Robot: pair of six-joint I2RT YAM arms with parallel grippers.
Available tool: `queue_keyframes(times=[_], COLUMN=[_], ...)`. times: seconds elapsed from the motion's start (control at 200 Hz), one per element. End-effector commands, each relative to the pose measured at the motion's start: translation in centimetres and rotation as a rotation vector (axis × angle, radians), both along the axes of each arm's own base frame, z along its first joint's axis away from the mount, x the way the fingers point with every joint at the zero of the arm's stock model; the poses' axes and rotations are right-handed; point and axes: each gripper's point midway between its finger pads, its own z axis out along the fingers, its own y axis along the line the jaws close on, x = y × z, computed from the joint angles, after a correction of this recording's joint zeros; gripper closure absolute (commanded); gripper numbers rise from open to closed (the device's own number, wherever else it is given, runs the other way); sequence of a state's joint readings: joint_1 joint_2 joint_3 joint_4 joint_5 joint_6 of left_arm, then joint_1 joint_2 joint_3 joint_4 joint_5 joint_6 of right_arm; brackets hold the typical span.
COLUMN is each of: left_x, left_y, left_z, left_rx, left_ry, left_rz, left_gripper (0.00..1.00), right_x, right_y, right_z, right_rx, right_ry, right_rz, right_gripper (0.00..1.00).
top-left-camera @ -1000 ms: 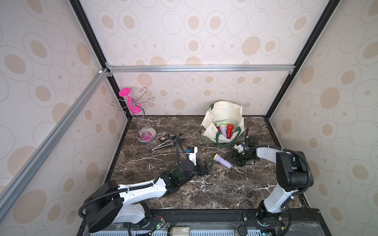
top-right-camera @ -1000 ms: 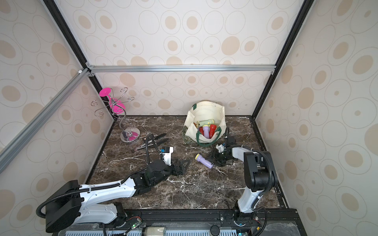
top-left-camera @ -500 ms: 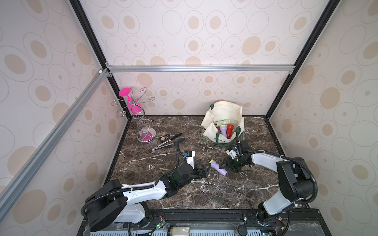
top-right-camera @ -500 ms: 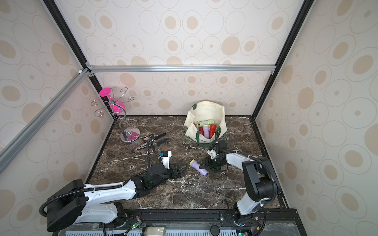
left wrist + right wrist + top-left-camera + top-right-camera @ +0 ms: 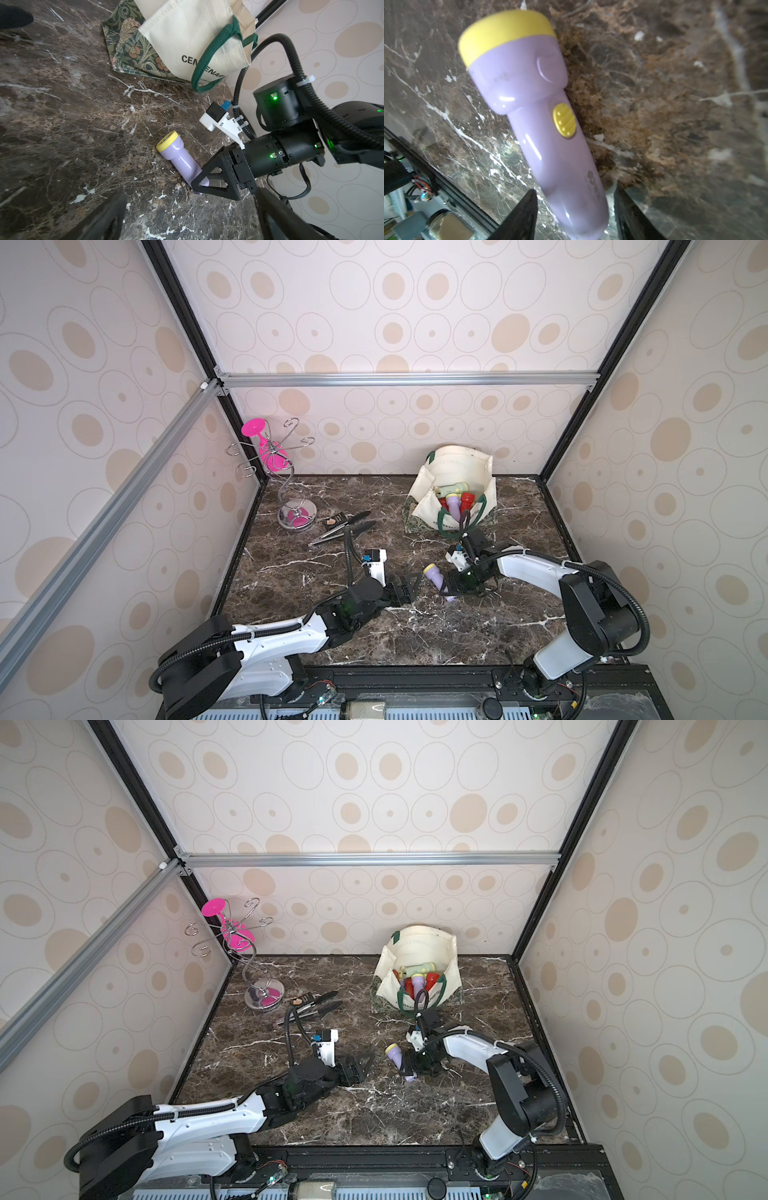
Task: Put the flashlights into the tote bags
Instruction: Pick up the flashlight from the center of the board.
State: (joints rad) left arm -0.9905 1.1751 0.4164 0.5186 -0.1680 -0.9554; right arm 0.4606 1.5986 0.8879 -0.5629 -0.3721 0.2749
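Lilac flashlight (image 5: 436, 577) lies, tail between jaws of right tool (image 5: 451, 591).

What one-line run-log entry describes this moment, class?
right gripper: straddling lilac flashlight handle, grip unclear | left gripper: open, empty, nearby | tote bag: holds other flashlights

Bright, even light in the enclosure; top views sharp, right wrist view blurred.
In both top views the pale wall panels (image 5: 415, 302) were evenly lit and the dark marble worktop (image 5: 457, 626) kept its detail; shadows were soft and faint. The left wrist view was sharp mid-frame. There the cream canvas of the tote bag (image 5: 187, 31) ran close to blown out, the worktop carried a pale sheen, and the lilac flashlight (image 5: 178, 158) cast a soft contact shadow. The right wrist view was smeared throughout: the flashlight had soft edges and small white glints along its body, and the worktop veins were streaked and unfocused.
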Motion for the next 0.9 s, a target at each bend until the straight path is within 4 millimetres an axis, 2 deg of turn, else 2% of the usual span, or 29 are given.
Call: queue_keyframes(times=[0.0, 0.205, 0.46, 0.655, 0.895], left_x=[0.5, 0.3, 0.2, 0.3, 0.4], left_y=[0.9, 2.0, 2.5, 2.5, 2.3], left_z=[1.1, 1.0, 0.8, 0.8, 0.6], left_rx=[-0.040, -0.039, -0.036, -0.036, -0.024], left_ry=[-0.014, -0.016, -0.014, -0.017, -0.018], left_rz=[0.052, 0.076, 0.090, 0.091, 0.085], left_gripper=[0.04, 0.04, 0.05, 0.05, 0.06], right_x=[0.1, 0.9, 0.9, 0.3, -0.5], right_y=[-0.4, 0.1, 0.2, -0.1, 0.3], right_z=[0.1, -0.7, -1.9, -1.9, -0.8], right_rx=[-0.108, -0.183, -0.269, -0.278, -0.265], right_ry=[-0.040, -0.076, -0.095, -0.103, -0.112], right_rz=[0.059, 0.109, 0.169, 0.193, 0.227], right_gripper=[0.37, 0.36, 0.42, 0.54, 0.76])
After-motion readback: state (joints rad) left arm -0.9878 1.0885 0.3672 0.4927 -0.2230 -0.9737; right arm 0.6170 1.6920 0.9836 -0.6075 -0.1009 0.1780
